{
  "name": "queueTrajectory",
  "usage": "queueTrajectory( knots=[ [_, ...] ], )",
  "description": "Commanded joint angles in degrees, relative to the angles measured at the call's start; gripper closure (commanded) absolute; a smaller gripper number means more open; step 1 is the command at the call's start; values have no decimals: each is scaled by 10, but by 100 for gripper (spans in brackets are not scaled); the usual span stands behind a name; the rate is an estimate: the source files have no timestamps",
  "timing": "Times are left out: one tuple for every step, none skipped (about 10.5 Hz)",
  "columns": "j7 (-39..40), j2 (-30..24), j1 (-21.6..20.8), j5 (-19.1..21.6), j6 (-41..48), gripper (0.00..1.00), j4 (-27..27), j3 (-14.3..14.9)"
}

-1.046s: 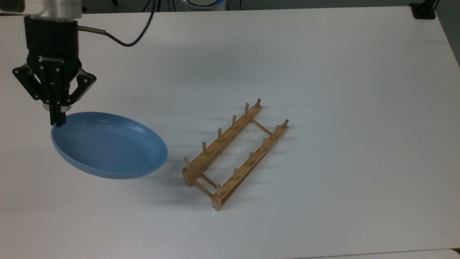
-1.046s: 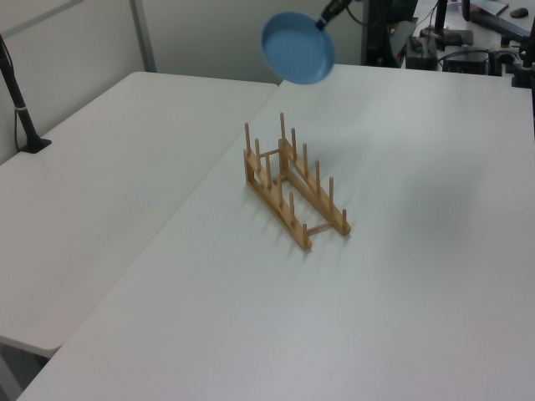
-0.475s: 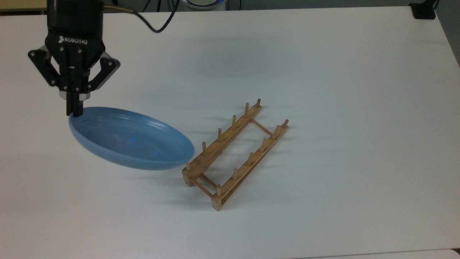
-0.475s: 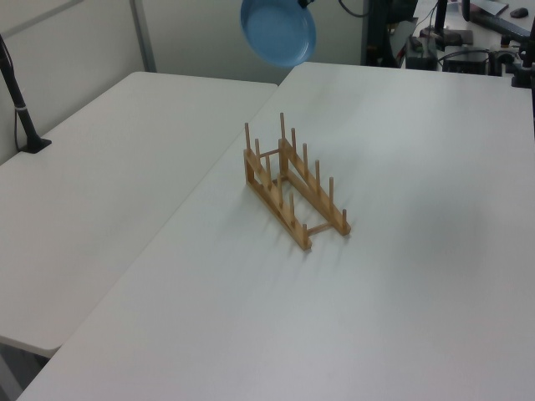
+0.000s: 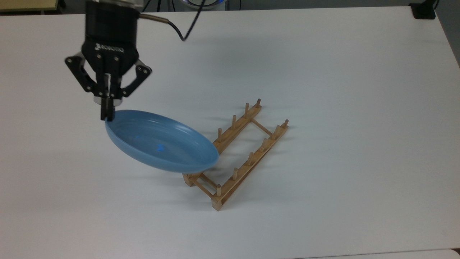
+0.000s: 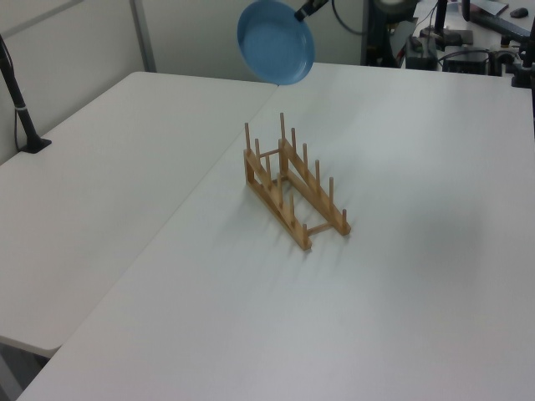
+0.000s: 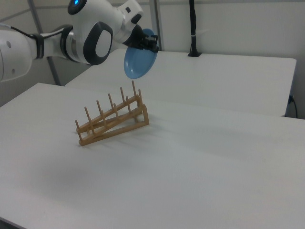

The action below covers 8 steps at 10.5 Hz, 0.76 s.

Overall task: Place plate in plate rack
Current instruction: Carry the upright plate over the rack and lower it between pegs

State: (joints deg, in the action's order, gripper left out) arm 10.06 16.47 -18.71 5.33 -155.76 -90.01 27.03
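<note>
The light-blue plate hangs in the air, held by its rim and tilted. My gripper is shut on the plate's upper-left edge in the top view. The plate floats high above the far end of the rack in the left view, and the plate stands nearly on edge in the right view, above the rack's right end. The wooden plate rack lies on the white table, its near-left end covered by the plate in the top view. The rack and rack hold nothing.
The white table stretches wide around the rack. A second white table adjoins it on the left view's left. A black clamp post stands on that table, and a black clamp sits at the top view's upper right corner.
My gripper has carried the plate to the right in the top view, toward the rack. The plate's lower edge now overlaps the rack's near-left end. The rack has not moved.
</note>
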Motion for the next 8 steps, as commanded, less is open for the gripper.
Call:
queueTrajectory(
  knots=[
    [-106, 3, -18, -103, -36, 100, -25, 4],
    [-109, 2, -19, -107, -36, 100, -25, 4],
    [-110, 2, -19, -111, -37, 100, -25, -2],
    [-116, 2, -12, -125, -41, 100, -32, -19],
    [-142, 2, -12, -151, -50, 100, -39, -21],
    [-183, 2, -11, -201, -52, 100, -48, -28],
    [-240, 3, -2, -265, -52, 100, -51, -44],
    [-299, 3, 5, -336, -52, 100, -54, -54]
  ],
)
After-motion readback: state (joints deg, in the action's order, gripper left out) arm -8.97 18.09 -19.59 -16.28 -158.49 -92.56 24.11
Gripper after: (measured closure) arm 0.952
